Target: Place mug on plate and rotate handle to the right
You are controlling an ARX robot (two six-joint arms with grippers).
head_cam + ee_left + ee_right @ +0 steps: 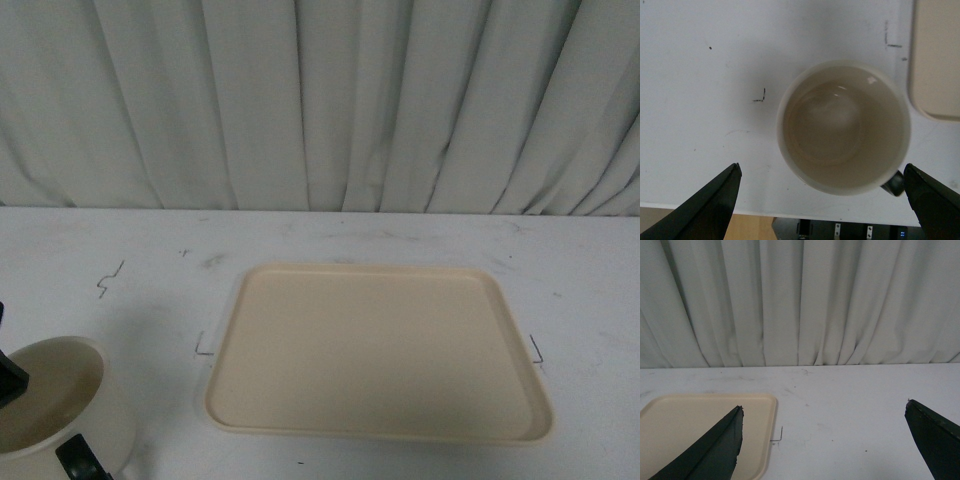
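Note:
The cream-white mug stands upright on the table at the near left, off the plate, which lies flat and bare in the middle. From above, the mug is empty, and its black handle points toward the table's near edge, close to one finger. My left gripper hangs open over the mug, its fingers wide on either side and touching nothing. A corner of the plate shows beside the mug. My right gripper is open and empty above bare table, just right of the plate.
A white curtain closes off the back of the white table. Small black pen marks sit around the plate. The table's near edge runs just in front of the mug.

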